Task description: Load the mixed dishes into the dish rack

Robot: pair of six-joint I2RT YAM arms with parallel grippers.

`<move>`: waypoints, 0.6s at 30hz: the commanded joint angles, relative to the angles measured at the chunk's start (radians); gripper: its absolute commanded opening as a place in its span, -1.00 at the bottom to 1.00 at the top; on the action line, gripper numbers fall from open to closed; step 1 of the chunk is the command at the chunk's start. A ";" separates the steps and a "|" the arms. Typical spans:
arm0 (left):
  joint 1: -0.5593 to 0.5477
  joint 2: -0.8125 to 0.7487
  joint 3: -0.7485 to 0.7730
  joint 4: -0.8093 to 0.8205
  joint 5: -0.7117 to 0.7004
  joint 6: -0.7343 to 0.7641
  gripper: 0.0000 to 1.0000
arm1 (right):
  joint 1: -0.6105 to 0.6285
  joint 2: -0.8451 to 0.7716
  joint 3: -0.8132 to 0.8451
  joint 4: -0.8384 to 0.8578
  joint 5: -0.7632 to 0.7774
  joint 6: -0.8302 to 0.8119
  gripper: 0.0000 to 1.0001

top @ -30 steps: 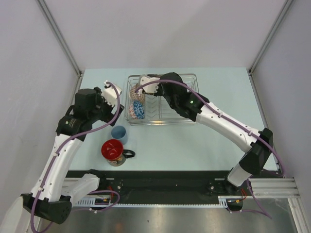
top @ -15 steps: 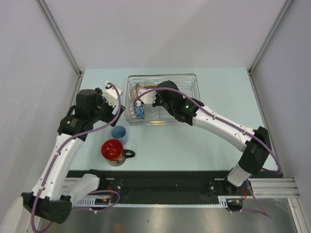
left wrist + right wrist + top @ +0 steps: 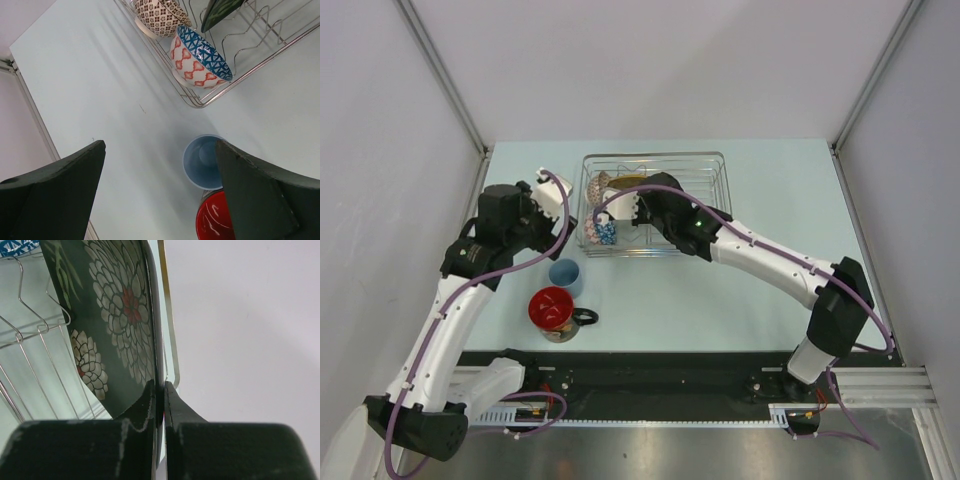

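Observation:
My right gripper [image 3: 636, 196] is above the dish rack [image 3: 705, 160] and shut on the edge of the dark square plate [image 3: 115, 315], which it holds upright on edge among the prongs; its fingers [image 3: 150, 395] pinch the plate's rim. The reddish-white patterned bowl [image 3: 603, 184] and the blue-patterned bowl [image 3: 604, 232] stand in the rack's left side. The light-blue cup [image 3: 565, 275] and the red-inside mug [image 3: 553, 310] stand on the table in front of the rack. My left gripper [image 3: 160, 150] is open and empty, above the table left of the cup [image 3: 202, 161].
The rack's wire prongs [image 3: 30, 340] and rim [image 3: 167, 300] lie close around the plate. In the left wrist view the rack's corner [image 3: 200, 102] is just beyond the cup. Grey walls enclose the table on three sides.
My right gripper has moved from the rack's back edge toward its near middle, carrying the plate lower into the rack. The left arm has barely moved.

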 commanded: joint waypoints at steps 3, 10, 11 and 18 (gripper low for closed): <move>0.012 0.002 -0.008 0.044 0.020 -0.020 0.91 | -0.007 0.028 0.012 0.160 -0.041 -0.028 -1.00; 0.013 0.005 -0.008 0.047 0.018 -0.017 0.91 | -0.007 0.074 -0.013 0.203 0.011 -0.153 -1.00; 0.013 0.003 -0.010 0.048 0.018 -0.017 0.91 | -0.007 0.079 -0.013 0.211 0.020 -0.166 -1.00; 0.018 0.000 -0.023 0.050 0.027 -0.017 0.90 | -0.011 0.055 0.009 0.270 0.023 -0.130 -1.00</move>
